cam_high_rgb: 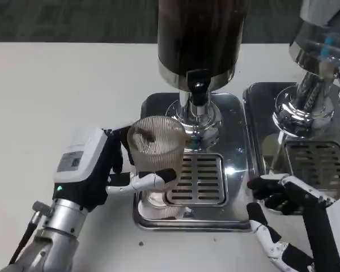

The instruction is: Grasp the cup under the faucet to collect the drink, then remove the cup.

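One ribbed cup [154,148] sits gripped in the left hand [96,167], left of the faucet [199,93].

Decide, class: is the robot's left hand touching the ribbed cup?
Touching: the head view shows the left hand wrapping fingers around the cup.
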